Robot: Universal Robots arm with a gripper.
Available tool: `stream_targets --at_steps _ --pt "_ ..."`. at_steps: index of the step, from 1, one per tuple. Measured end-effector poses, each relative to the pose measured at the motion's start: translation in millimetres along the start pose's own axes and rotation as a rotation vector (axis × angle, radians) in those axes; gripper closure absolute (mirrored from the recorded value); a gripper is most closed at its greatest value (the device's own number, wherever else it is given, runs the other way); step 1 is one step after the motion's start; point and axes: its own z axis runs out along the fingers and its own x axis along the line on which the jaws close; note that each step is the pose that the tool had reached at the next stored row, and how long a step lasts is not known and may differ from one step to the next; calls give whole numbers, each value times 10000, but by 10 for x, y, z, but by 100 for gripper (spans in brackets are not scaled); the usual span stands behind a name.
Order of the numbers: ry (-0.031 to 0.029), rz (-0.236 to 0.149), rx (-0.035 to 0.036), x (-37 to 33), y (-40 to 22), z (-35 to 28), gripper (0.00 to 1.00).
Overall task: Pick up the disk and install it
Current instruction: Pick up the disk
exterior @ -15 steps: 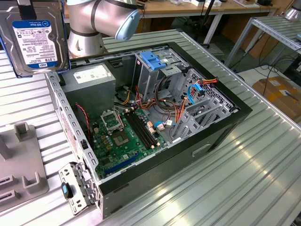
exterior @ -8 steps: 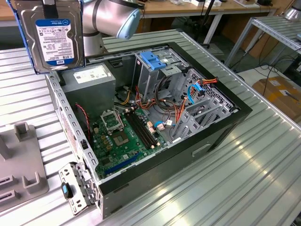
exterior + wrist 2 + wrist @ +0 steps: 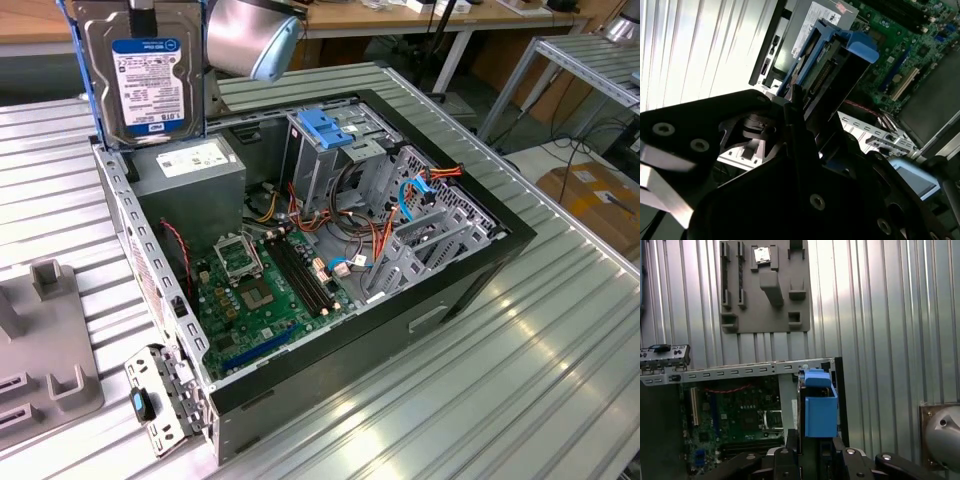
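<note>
The disk [image 3: 150,75] hangs upright in the exterior view, its labelled face toward the camera, with the blue carrier frame running down both long edges. Its top edge is cut off by the top of the picture, so in that view the grip itself is hidden. It sits over the far corner of the open computer case [image 3: 480,260] on the exterior view's left, just above the grey power supply [image 3: 190,170]. Whether its lower edge touches the power supply or clears it cannot be told.

In the second wrist view the disk [image 3: 832,60] is seen end-on, and the blue frame end sticks out past the black tool body, which covers the rest of it. In the first wrist view the blue end [image 3: 819,410] stands out between two black fingers [image 3: 790,452], one close on each side. The jaws are clamped on the disk's flat sides, and the contact surfaces are hidden behind the tool.

The arm's silver joint [image 3: 250,35] is just beside the disk, on the exterior view's right, and is partly cut off.

Inside the case lie the green motherboard [image 3: 265,290] and a tall grey cage with a blue latch [image 3: 325,125] on top. Thin blue cables [image 3: 410,195] loop near the cage.

A slotted metal plate [image 3: 160,400] leans at the case's near corner. The case rests on a ribbed metal table [image 3: 500,400]. A grey fixture tray [image 3: 40,350] lies apart from the case at the exterior view's left, cut off by the picture's edge.
</note>
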Motion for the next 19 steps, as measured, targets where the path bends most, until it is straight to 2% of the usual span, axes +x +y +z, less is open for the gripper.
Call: stream_targets --at_steps 1,3,5,8,13,16,18,19 --pt "0 0 -1 -7 -74 1 65" --pt "0 0 0 -12 -139 2 65" --pt "0 -1 0 -19 -223 3 65" --pt "0 -1 0 -33 -383 5 65" --pt "0 0 0 -50 -576 8 65" --pt "0 -1 0 -66 -761 11 65" --pt "1 0 0 -73 -844 12 65" --pt "1 0 0 -79 -912 13 65"
